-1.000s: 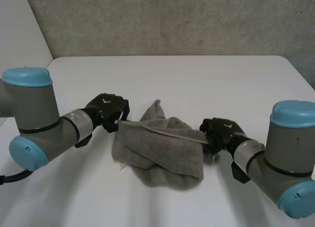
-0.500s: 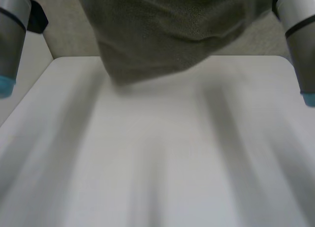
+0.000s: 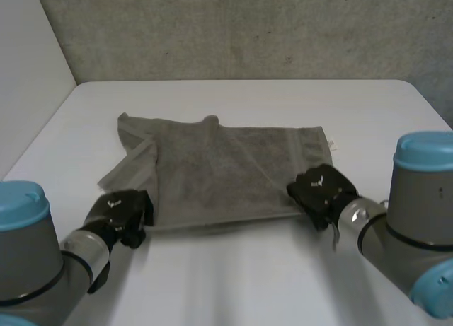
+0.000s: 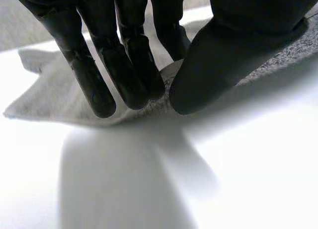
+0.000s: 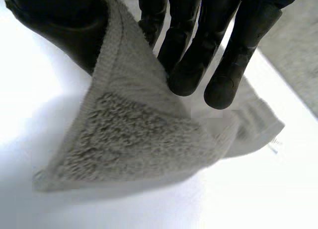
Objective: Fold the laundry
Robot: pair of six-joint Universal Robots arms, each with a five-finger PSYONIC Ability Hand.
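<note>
Head view has the grey towel (image 3: 226, 163) spread nearly flat across the middle of the white tabletop (image 3: 248, 276). Its far-left corner is rumpled and turned over on itself. The left hand (image 3: 122, 214) sits at the towel's near-left corner and the right hand (image 3: 322, 190) at its near-right corner, so the near edge runs from one hand to the other. That edge stands a little off the tabletop, with a thin shadow under it.

In the left wrist view, the left hand's fingers (image 4: 102, 85) come down straight and close together on one side of the cloth, with the thumb (image 4: 208, 75) on the other side. A narrow lip of the towel's edge rises between them, nipped at the tips. The rest of the towel trails away behind the fingers and lies low on the tabletop. A shadow falls on the bare surface just below the pinched corner.

In the right wrist view, the right hand's thumb (image 5: 59, 25) bears on one face of the corner and its slightly bent fingers (image 5: 186, 65) on the other. The hemmed edge runs up between them. Below the fingertips the corner hangs in a triangular fold, looped pile outward and clear of the tabletop.
</note>
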